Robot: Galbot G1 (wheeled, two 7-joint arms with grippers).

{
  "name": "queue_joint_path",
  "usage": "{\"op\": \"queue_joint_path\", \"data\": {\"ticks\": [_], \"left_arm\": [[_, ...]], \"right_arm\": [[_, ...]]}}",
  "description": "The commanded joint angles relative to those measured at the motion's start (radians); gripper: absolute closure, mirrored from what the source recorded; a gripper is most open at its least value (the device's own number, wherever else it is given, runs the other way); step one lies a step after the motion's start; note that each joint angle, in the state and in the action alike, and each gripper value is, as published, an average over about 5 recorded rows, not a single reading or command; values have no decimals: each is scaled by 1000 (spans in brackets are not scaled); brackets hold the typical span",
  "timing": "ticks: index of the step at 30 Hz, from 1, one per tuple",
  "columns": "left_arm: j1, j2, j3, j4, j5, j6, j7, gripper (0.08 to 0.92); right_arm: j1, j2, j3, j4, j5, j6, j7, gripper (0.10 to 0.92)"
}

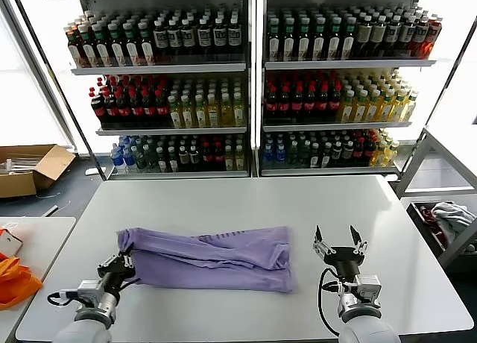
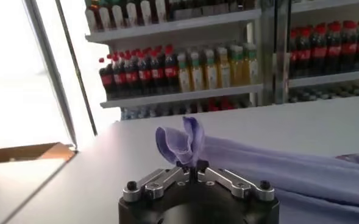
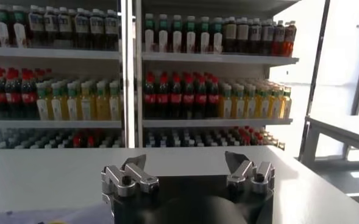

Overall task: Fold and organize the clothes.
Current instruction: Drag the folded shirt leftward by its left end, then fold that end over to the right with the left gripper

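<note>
Fold step: left hand was clamped on lavender T-shirt far-left corner. Right hand idled open beside it. Next: carry corner across the worktop.

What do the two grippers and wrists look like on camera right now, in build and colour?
Both match: the left gripper and right gripper have black bodies with silver-grey metal finger linkages fixed by dark bolts and slim dark fingertips. Behind each sits a light grey cylindrical wrist, with a black cable looping alongside it.
</note>
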Motion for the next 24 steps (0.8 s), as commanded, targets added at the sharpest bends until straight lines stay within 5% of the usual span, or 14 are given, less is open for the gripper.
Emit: {"op": "queue_joint_path", "data": {"ticks": [1, 5, 13, 24], "left_arm": [[-14, 279, -323, 57, 31, -31, 43, 886], [-7, 258, -267, 19, 68, -27, 53, 886], [-11, 86, 35, -56, 126, -5, 51, 886], [-132, -25, 347, 7, 134, 55, 37, 886]], "right_arm": [[19, 0, -5, -5, 3, -3, 1, 203], [19, 1, 0, -4, 4, -7, 5, 203], [-25, -9, 38, 16, 4, -4, 4, 203], [-92, 25, 85, 39, -11, 10, 3, 203]]}}
